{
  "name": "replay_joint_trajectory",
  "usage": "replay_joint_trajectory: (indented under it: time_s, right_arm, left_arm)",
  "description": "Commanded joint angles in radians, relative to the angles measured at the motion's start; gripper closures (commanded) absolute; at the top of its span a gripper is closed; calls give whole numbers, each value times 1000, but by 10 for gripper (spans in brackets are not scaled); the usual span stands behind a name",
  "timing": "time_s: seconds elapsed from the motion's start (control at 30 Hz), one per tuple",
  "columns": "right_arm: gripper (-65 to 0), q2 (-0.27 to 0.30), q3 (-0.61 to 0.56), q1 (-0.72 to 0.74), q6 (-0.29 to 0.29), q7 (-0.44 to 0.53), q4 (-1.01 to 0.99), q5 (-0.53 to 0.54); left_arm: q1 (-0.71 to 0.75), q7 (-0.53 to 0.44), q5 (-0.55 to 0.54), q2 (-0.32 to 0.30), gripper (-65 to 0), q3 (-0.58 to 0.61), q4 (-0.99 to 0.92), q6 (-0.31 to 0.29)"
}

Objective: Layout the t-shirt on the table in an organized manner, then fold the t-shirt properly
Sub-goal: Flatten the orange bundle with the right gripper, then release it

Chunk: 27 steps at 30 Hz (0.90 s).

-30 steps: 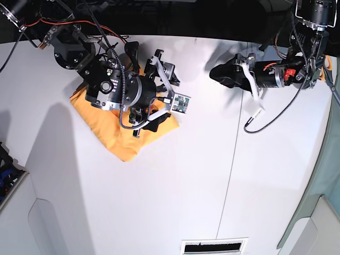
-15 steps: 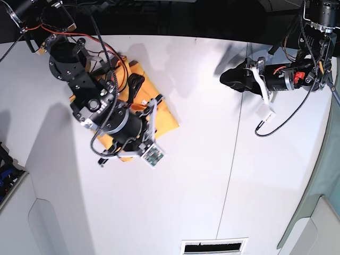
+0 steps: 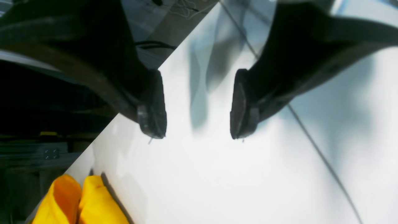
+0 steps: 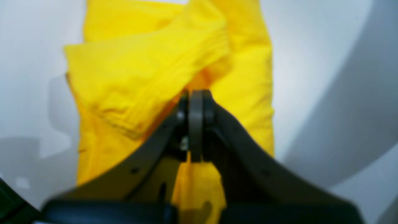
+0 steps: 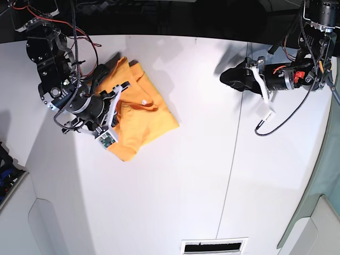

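Note:
The orange-yellow t-shirt (image 5: pixel 143 114) lies bunched and partly folded on the white table (image 5: pixel 175 186), at the back left. My right gripper (image 5: pixel 118 108) is at the shirt's left edge. In the right wrist view its jaws (image 4: pixel 196 124) are shut, and a raised fold of the t-shirt (image 4: pixel 140 77) runs up to their tips. My left gripper (image 5: pixel 224 75) hovers over bare table at the back right, far from the shirt. It is open and empty in the left wrist view (image 3: pixel 199 124), where a corner of the t-shirt (image 3: pixel 84 202) shows at the bottom left.
A thin dark seam (image 5: pixel 228 175) crosses the table and also shows in the left wrist view (image 3: pixel 311 140). A grey-green panel (image 5: pixel 319 180) borders the right edge. A vent slot (image 5: pixel 212 246) sits at the front edge. Cables with a white connector (image 5: pixel 265 114) hang below the left arm.
The right arm swung off the shirt to its left side, uncovering most of it. The shirt's outline has stayed in place. The left arm has barely moved.

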Motion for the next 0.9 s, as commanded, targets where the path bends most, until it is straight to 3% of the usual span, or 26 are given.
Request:
replay_joint_trajectory:
  time_s: [0.0,0.17,0.33,0.5,0.57,0.7,0.87]
  right_arm:
    - [0,5,6,3,14,35,17,18]
    - [0,-49,6,10,58,116,-29,56]
    - [0,-193,6,118,112,213,-230,57]
    - [0,-298,6,257,142,214,-391,56]
    - [0,-305,6,291,142,213,-393,56]
    - [0,-298,20,345,130,211,-393,12]
    - [0,-262,90,349,92,220,-409,-41]
  left_arm:
    - [-10,-11,-22,-14,-363,-7,13,-6]
    - [-10,-11,-22,-14,-363,-7,13,-6]
    - [-10,-13,-23,-14,-363,-7,13,-6]
    - [-11,-16,-26,-14,-360,-7,13,-6]
    - [-14,-16,-26,-14,-300,-7,13,-6]
    - [-18,-6,-24,-14,-71,-6,92,-6]
    - [-19,-12,-1,8,-43,29,311,-6]
